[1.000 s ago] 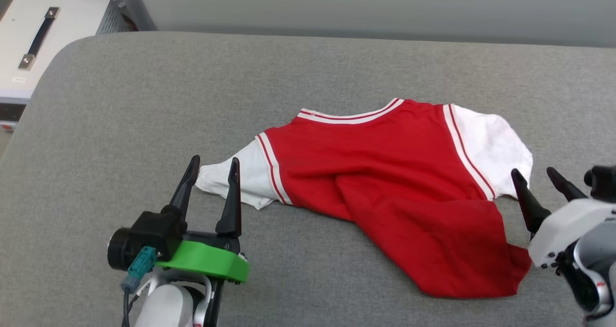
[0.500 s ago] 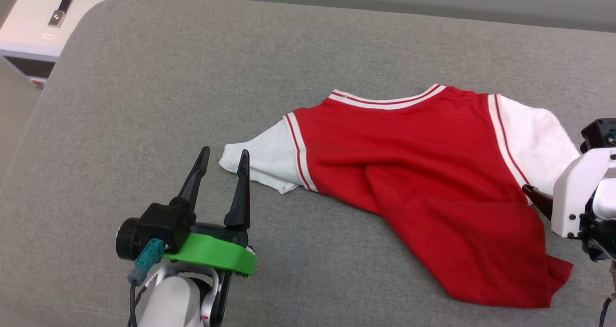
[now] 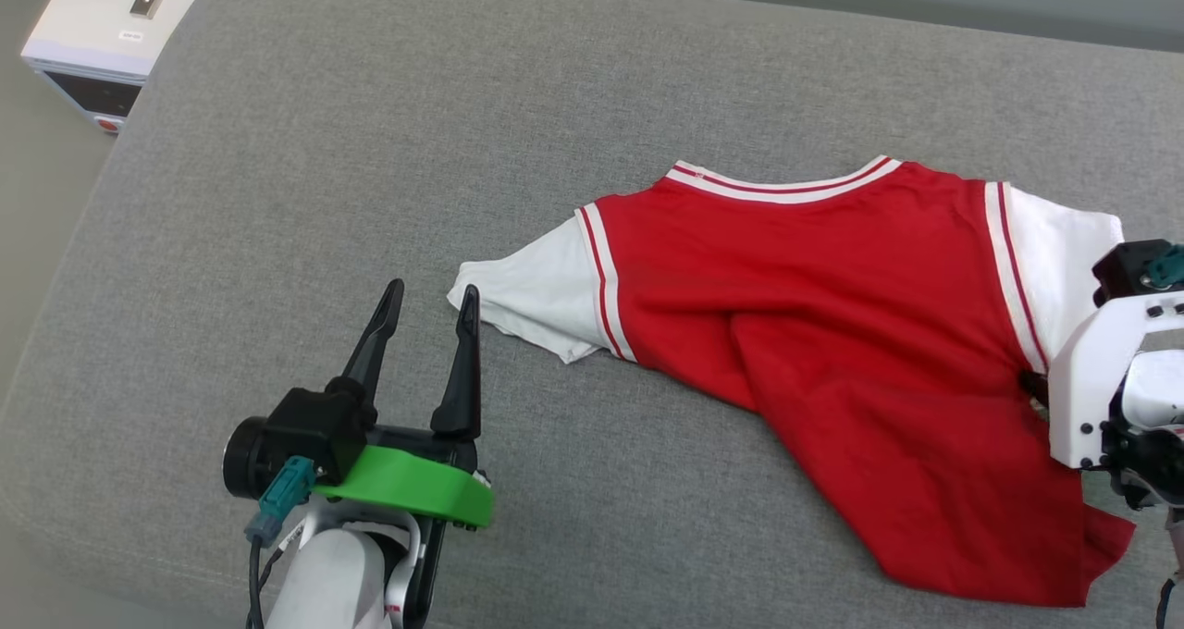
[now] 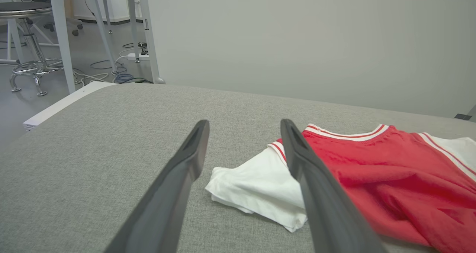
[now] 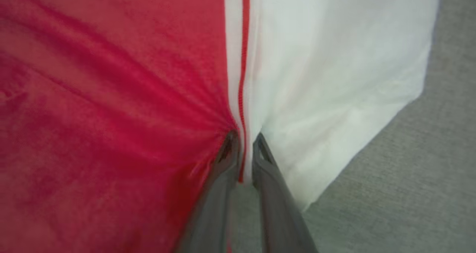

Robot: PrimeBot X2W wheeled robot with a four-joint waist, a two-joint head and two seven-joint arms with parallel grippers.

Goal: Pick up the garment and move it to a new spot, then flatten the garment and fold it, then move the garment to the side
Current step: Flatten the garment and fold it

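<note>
The garment point(image 3: 832, 314) lies crumpled on the grey cushion, plain red side up, collar at the far side and a white sleeve at each end. My left gripper point(image 3: 433, 287) stands open just in front of the left sleeve's tip, nothing between its fingers; its wrist view shows the gripper point(image 4: 244, 122) with the garment point(image 4: 390, 171) past the right finger. My right gripper point(image 5: 245, 134) is shut on the garment point(image 5: 111, 78), pinching the striped seam where red body meets white right sleeve. In the head view, the wrist housing hides most of the right gripper point(image 3: 1029, 381).
The grey cushion point(image 3: 370, 148) stretches wide to the left of and behind the shirt; its left edge curves down. A white box point(image 3: 92, 37) with a handle sits off the cushion's far left corner. A stool point(image 4: 29, 59), table legs and floor cables stand beyond it.
The head camera has shifted, so the whole picture slid. My right gripper moved from beside the shirt's right edge onto the sleeve seam and shut on it. The left gripper stayed open by the left sleeve.
</note>
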